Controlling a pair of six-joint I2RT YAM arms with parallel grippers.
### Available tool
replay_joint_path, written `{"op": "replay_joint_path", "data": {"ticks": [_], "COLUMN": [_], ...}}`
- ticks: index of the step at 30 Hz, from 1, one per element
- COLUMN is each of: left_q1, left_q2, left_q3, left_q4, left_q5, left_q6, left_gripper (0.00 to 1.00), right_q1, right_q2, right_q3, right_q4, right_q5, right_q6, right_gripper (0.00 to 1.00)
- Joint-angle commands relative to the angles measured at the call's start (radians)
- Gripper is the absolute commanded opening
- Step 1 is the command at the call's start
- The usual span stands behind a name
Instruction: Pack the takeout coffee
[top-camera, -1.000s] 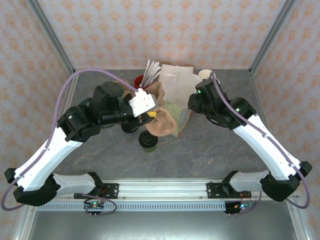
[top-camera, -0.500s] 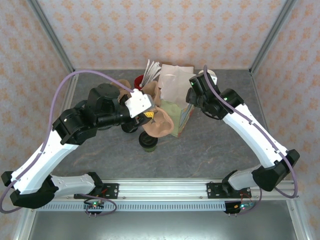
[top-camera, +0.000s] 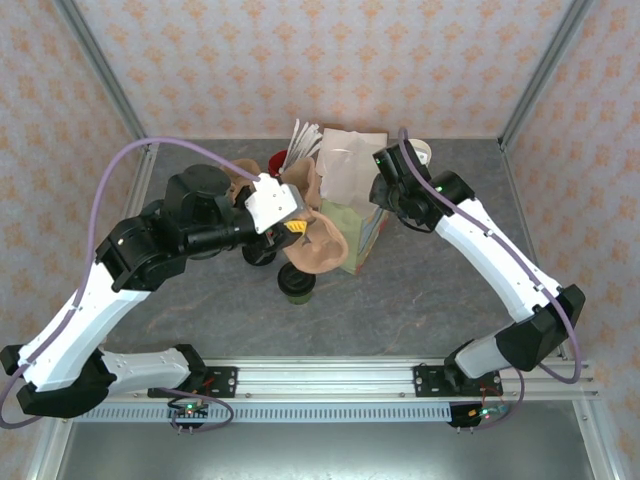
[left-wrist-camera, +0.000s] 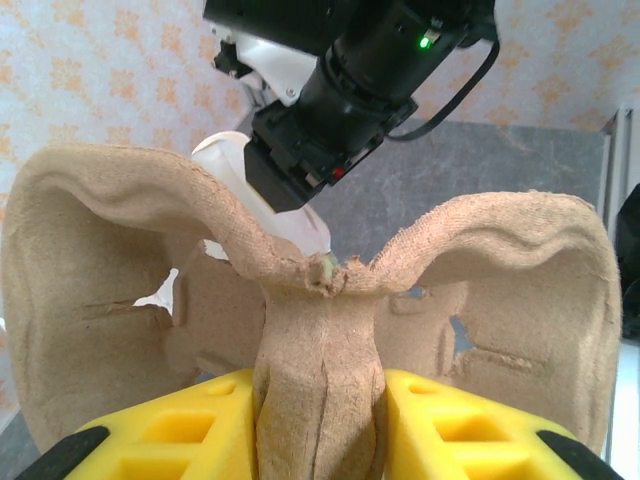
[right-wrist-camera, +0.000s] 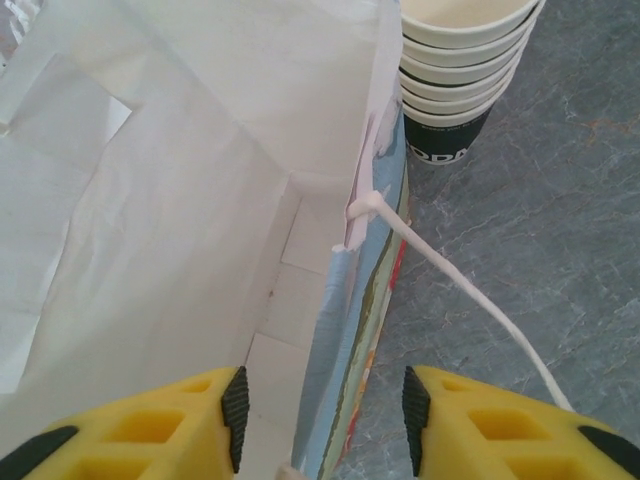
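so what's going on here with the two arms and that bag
The left hand is clamped on the middle ridge of a brown pulp cup carrier, holding it up right by the paper bag. The right hand sits at the bag's open mouth, its fingers apart on either side of the bag's side wall. The takeout coffee stands on the table in front of the bag, not yet packed.

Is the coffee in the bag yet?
No: the takeout coffee sits on the table, outside the paper bag.
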Motion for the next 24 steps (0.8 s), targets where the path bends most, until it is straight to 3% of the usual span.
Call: {"op": "replay_joint_path", "data": {"ticks": [1, 6, 11, 24], "left_q1": [-0.003, -0.004, -0.003, -0.004], "left_q2": [0.022, 0.054, 0.086, 0.166], "left_q3": [0.072, 0.133, 0.178, 0.19], "left_q4": [-0.013, -0.023, 0.012, 0.095], "left_q5": [0.087, 0.162, 0.252, 0.363], "left_q6": [-0.037, -0.089, -0.193, -0.35], "left_gripper": [0.35, 0.35, 0.35, 0.35], "right_q1": [-0.005, -0.006, -0.006, -0.005], "right_q2": [-0.004, -0.033, -0.097, -0.313], "right_q3": [-0.004, 0.01, 0.012, -0.082], "right_q4": [0.011, -0.008, -0.038, -0.133], "right_q5": [-0.002, -0.007, -0.03, -0.104], "right_q6": [-0.018, -0.083, -0.175, -0.373], "right_gripper": [0.31, 0.15, 0.06, 0.0]}}
